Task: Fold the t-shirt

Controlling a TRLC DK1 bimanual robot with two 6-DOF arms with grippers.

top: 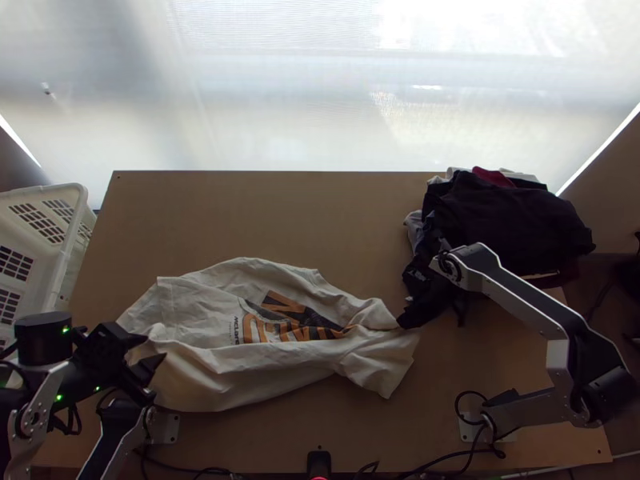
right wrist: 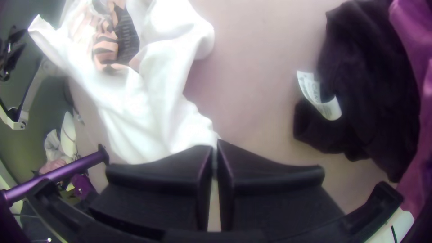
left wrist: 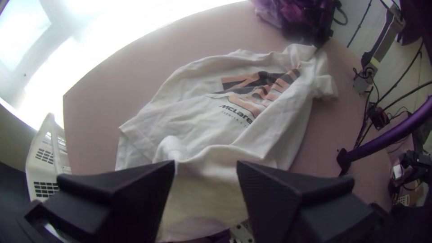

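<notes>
White t-shirt (top: 212,344), orange-and-black print; white basket (top: 70,228)

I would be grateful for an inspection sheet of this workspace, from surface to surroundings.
Surface: wooden table, damage: nothing seen.
Job's things: white t-shirt loosely spread, print up, wrinkled, bunched towards the right arm.
Clutter: pile of mostly dark clothes, far right.
Left gripper: open, above the shirt.
Right gripper: fingers together, apparently pinching the shirt's edge.
Cables: black cables near the arms' bases.
Surroundings: white basket beyond the left edge; bright backdrop beyond the far edge.
</notes>
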